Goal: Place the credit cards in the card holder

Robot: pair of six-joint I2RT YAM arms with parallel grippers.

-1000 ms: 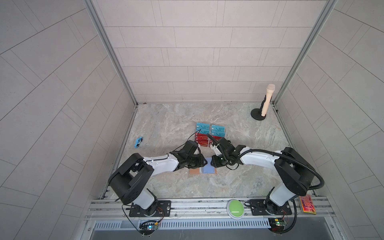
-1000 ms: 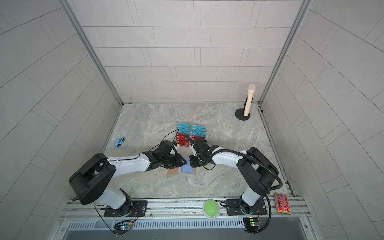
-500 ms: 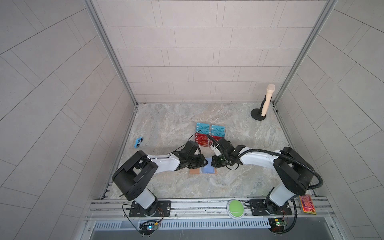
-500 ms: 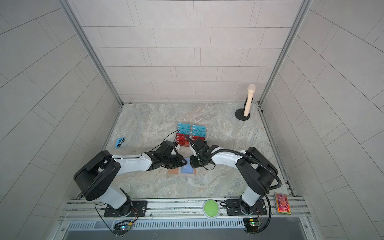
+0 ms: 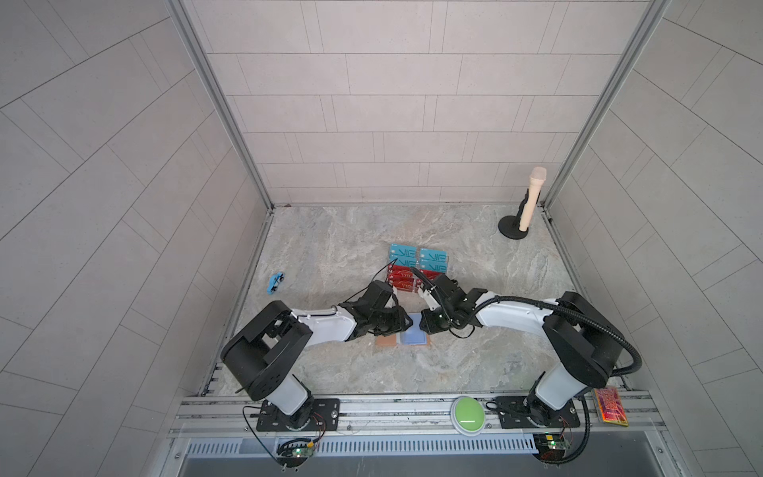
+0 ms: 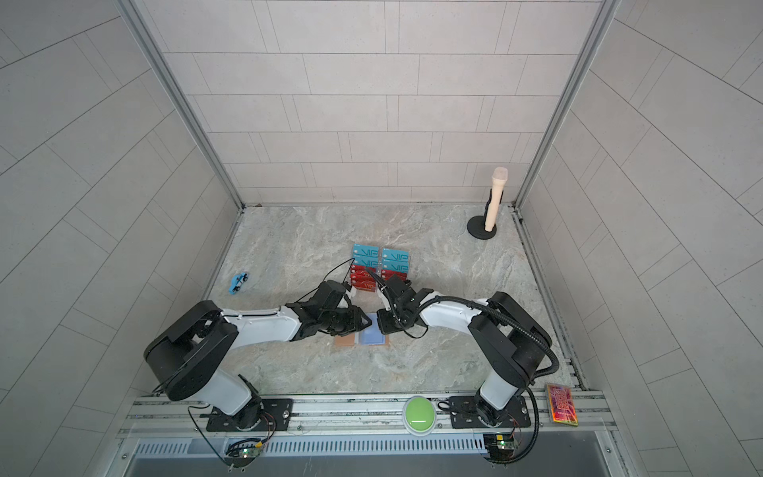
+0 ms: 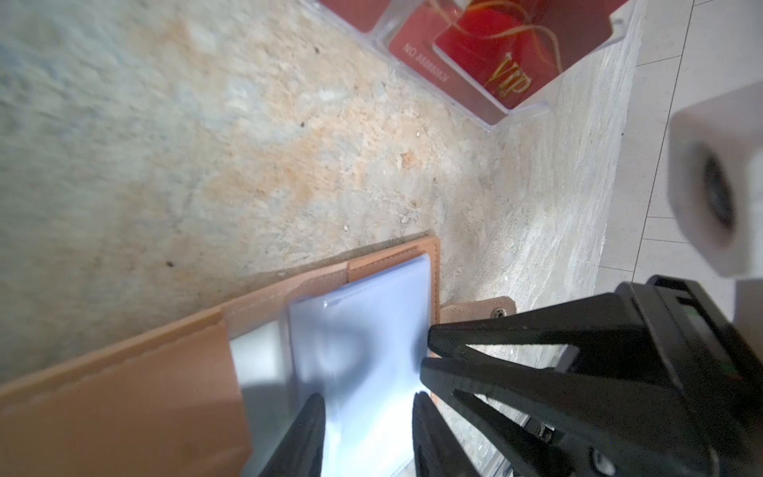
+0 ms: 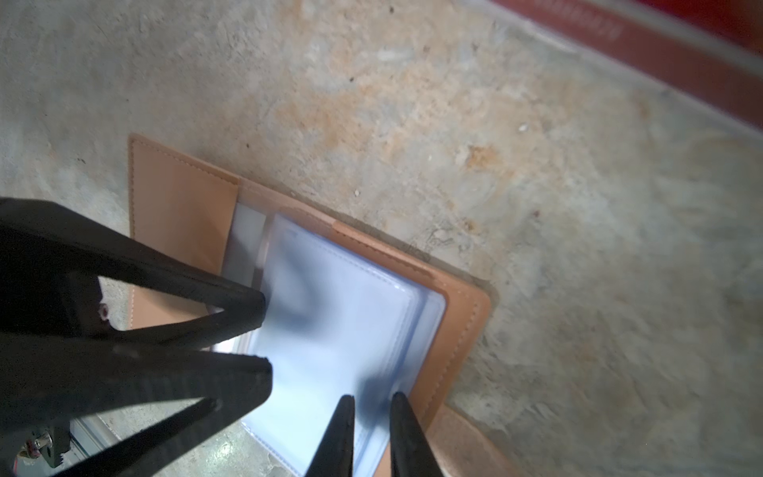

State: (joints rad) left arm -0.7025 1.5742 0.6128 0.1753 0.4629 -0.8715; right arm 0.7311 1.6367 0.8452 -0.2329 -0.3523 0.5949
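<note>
Face up at centre: the card holder (image 5: 386,341)

Starting big: the marbled surface (image 5: 338,247), wall to wall. Stretched low across it from the front rail (image 5: 392,406), the left arm (image 5: 322,326) and right arm (image 5: 512,316), meeting near the middle. Off in the far right corner, a cream microphone (image 5: 533,194) upright on its black base (image 5: 513,229). On the rail, a green button (image 5: 467,413).

Just behind the meeting point, a clear tiered stand (image 7: 528,110) loaded with the credit cards (image 5: 431,259): teal rows at the back, red with gold VIP in front.

Now the holder itself: lying open and flat on the surface, just in front of the stand, tan cover down, pale-blue pockets (image 8: 330,322) up. Over one side of those pockets, the left hand (image 7: 367,402), fingers plainly parted, blue plastic showing in the gap. At the opposite edge, the right hand (image 8: 372,398), fingers only a narrow slit apart, tips right at the pocket plastic. Pinching or merely touching? Cannot tell.

Down to the small stuff: an orange-pink patterned slab (image 5: 610,406) at the rail's right end, a little blue toy (image 5: 275,283) near the left wall, and a snap tab (image 7: 475,307) poking out of the holder beside the right hand.
</note>
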